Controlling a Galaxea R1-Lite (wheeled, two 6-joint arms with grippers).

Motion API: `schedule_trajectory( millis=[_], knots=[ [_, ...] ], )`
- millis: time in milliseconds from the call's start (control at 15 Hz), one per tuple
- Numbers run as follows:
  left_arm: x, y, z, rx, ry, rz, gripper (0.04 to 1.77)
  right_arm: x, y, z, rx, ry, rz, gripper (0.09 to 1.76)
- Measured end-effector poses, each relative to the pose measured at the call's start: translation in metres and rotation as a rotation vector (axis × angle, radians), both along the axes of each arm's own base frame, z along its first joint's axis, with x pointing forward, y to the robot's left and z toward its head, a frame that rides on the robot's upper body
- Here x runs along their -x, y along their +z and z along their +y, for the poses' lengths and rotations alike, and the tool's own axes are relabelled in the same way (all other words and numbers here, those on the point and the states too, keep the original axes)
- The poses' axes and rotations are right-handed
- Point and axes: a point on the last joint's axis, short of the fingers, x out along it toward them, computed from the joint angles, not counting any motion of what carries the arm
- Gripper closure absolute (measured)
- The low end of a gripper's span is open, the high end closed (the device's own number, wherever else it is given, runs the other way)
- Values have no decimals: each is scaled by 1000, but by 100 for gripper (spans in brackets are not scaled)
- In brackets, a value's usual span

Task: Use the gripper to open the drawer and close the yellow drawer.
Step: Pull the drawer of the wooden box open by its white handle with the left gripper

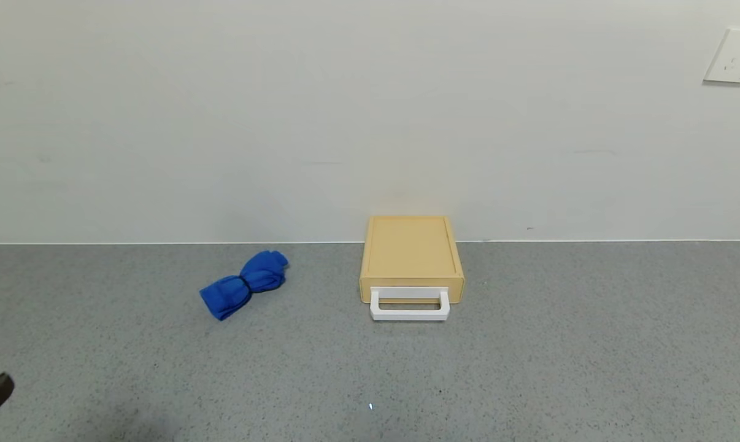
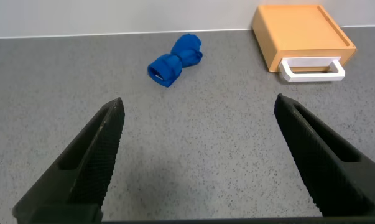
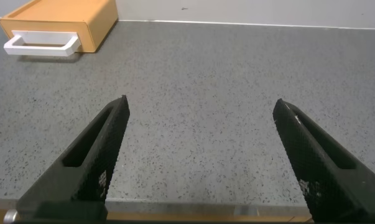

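- Counter (image 1: 591, 344), grey and speckled, runs back to a white wall; the drawer (image 1: 412, 255) sits against that wall and serves as the landmark here.
- Drawer is a flat pale-yellow box, apparently closed, with its white handle (image 1: 409, 305) jutting from the front face toward the robot.
- Blue cloth (image 1: 245, 283) lies well to the left of the drawer and plays no part.
- Left gripper (image 2: 199, 155) hovers over bare counter, well short and left of the drawer; its fingers (image 2: 91, 162) are spread wide and hold nothing.
- Right gripper (image 3: 203, 155) hovers short and right of the drawer, fingers (image 3: 94, 155) likewise wide and empty.
- Good approach, as I judge it: bring one gripper square to the handle, close on its bar, pull straight outward.
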Motion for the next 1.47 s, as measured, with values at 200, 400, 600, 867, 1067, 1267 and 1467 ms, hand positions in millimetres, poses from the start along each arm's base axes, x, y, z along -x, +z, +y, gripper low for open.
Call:
schedule_trajectory(
  millis=[200,400,600,867,1067,1267,1467],
  knots=[
    [-47,37,-3,8,-65,114,7,0,0,0,0,0,0,15],
    [-94,49,-13,10,-162,232,7,0,0,0,0,0,0,15],
    [-133,47,-35,3,-270,321,7,0,0,0,0,0,0,15],
    [-172,41,-73,-30,-408,395,16,0,0,0,0,0,0,15],
    [-195,31,-100,-69,-501,443,66,0,0,0,0,0,0,15],
    [-218,20,-121,-177,-681,443,100,0,0,0,0,0,0,15],
    [-243,5,-138,-281,-804,443,170,0,0,0,0,0,0,15]
  ],
)
